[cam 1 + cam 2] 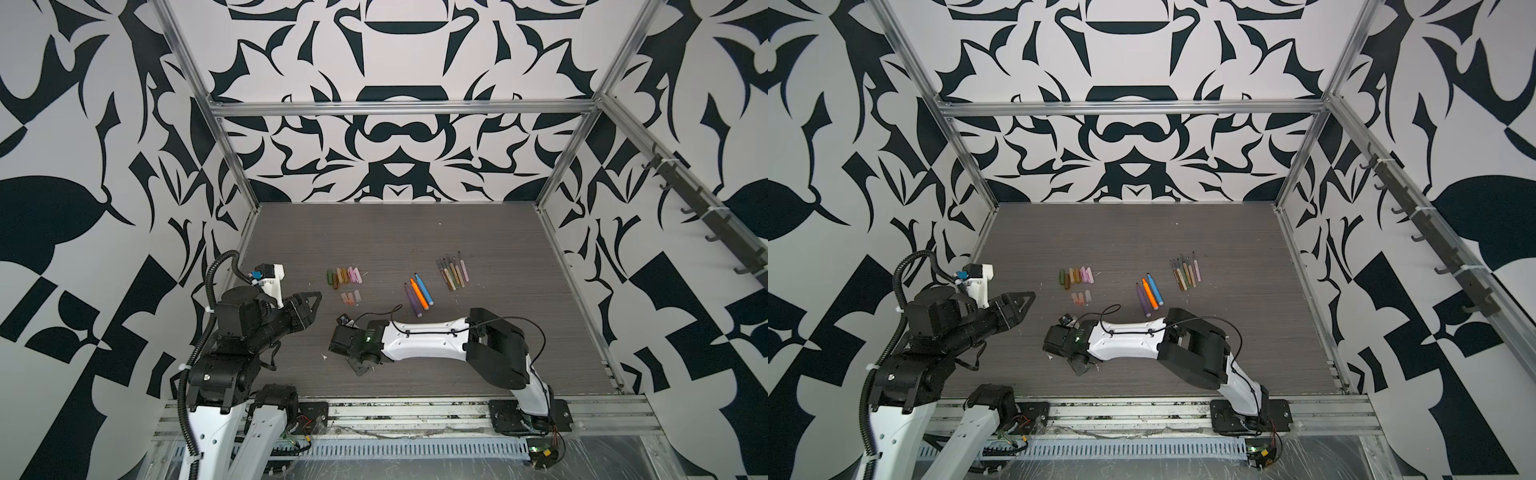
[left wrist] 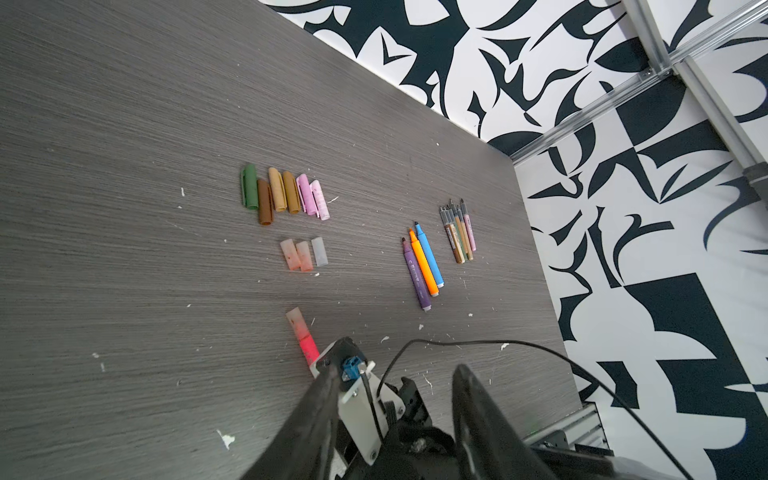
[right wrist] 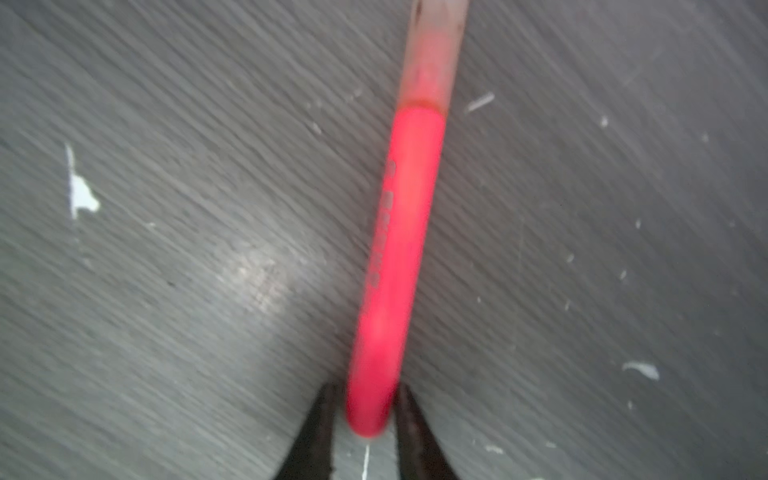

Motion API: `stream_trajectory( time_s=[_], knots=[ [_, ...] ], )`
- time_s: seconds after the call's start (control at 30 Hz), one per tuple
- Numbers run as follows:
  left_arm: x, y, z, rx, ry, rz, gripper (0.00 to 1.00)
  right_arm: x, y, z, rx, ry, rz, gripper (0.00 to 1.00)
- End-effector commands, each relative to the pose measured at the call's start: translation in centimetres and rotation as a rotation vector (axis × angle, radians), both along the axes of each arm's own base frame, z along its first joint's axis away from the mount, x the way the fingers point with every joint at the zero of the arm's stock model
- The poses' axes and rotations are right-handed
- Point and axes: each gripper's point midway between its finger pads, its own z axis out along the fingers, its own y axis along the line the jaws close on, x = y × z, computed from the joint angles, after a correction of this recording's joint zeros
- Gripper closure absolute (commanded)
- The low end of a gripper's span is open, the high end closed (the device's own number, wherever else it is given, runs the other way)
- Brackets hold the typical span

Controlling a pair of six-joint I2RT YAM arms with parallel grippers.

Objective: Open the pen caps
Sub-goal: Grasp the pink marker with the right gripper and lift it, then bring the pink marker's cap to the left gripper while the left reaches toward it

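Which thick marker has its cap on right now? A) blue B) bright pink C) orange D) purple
B: the bright pink plastic marker wears its pale translucent cap, and the right gripper is closed on its rear end. The purple marker, orange marker and blue marker lie on the table with bare tips.

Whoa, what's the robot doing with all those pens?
It's taking caps off pens. The right gripper pinches the back end of the pink pen, the only one with its cap on. The left gripper hovers open and empty off to the side. The other pens lie uncapped, their loose caps lined up nearby.
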Motion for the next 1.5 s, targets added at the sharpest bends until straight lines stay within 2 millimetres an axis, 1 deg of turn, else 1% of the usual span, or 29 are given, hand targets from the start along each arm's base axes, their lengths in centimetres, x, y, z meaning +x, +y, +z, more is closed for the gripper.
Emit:
stream_trajectory(
  time_s=[0.0, 0.1, 0.17, 0.23, 0.27, 0.33, 0.47, 0.53, 0.57, 0.63, 0.77, 0.83, 0.9, 0.97, 1.03, 1.13, 1.2, 1.27, 1.37, 1.47],
  knots=[
    [0.3, 0.1, -0.6, -0.001, 0.015, 0.008, 0.52, 0.6, -0.4, 1.3, -0.003, -0.026, -0.021, 0.84],
    [0.5, 0.0, -0.9, -0.001, 0.032, 0.002, 0.52, 0.7, 0.0, 2.3, 0.038, -0.041, 0.004, 0.95],
    [0.5, -0.3, -0.9, -0.01, 0.032, -0.012, 0.52, 0.6, 0.0, 3.2, 0.07, -0.044, 0.017, 1.0],
    [0.6, -0.9, -1.0, -0.029, 0.037, -0.044, 0.51, 0.4, -0.1, 4.5, 0.121, -0.041, 0.022, 1.0],
    [0.6, -1.0, -1.1, -0.031, 0.046, -0.051, 0.51, -0.1, 0.0, 5.0, 0.16, -0.014, 0.035, 1.0],
    [0.7, -1.1, -1.3, -0.031, 0.061, -0.058, 0.51, -0.6, 0.1, 6.2, 0.228, -0.003, 0.05, 1.0],
    [0.9, -1.1, -1.6, -0.028, 0.077, -0.06, 0.52, -0.6, -0.2, 7.8, 0.325, 0.021, 0.058, 1.0],
    [0.9, -1.0, -1.6, -0.025, 0.073, -0.052, 0.51, -0.3, -0.5, 8.7, 0.37, 0.029, 0.058, 1.0],
    [0.9, -0.9, -1.6, -0.022, 0.071, -0.045, 0.51, -0.2, -0.9, 8.9, 0.38, 0.034, 0.058, 1.0],
    [1.0, -0.7, -1.7, -0.019, 0.071, -0.028, 0.51, 0.5, -1.8, 10.1, 0.41, 0.023, 0.05, 1.0],
    [1.2, -0.6, -1.9, -0.016, 0.079, -0.021, 0.5, 1.9, -4.8, 12.0, 0.446, 0.033, -0.014, 1.0],
    [1.4, -0.6, -2.2, -0.014, 0.097, -0.022, 0.5, 2.3, -6.4, 12.8, 0.465, 0.033, -0.046, 1.0],
    [1.6, -0.7, -2.5, -0.014, 0.115, -0.026, 0.5, 2.4, -7.6, 13.2, 0.476, 0.024, -0.059, 1.0],
    [1.7, -0.5, -2.8, -0.009, 0.126, -0.015, 0.5, 2.3, -8.3, 13.1, 0.475, 0.02, -0.063, 1.0],
    [1.9, -0.3, -3.0, -0.003, 0.135, 0.001, 0.5, 2.1, -8.8, 12.7, 0.472, 0.02, -0.067, 1.0],
    [1.9, -0.6, -2.8, -0.014, 0.155, -0.01, 0.49, 1.9, -9.2, 13.0, 0.505, 0.017, -0.09, 1.0],
    [2.0, -1.3, -2.7, -0.065, 0.174, -0.031, 0.46, 1.8, -9.6, 13.6, 0.532, 0.014, -0.107, 1.0],
    [2.4, -2.7, -2.7, -0.154, 0.191, -0.076, 0.44, 1.3, -9.6, 14.2, 0.556, 0.033, -0.106, 1.0],
    [3.1, -4.4, -3.2, -0.262, 0.233, -0.134, 0.46, 0.8, -9.4, 15.0, 0.599, 0.041, -0.114, 1.0],
    [3.3, -5.0, -3.9, -0.278, 0.27, -0.112, 0.46, 0.9, -9.5, 15.2, 0.624, 0.04, -0.143, 1.0]
  ],
)
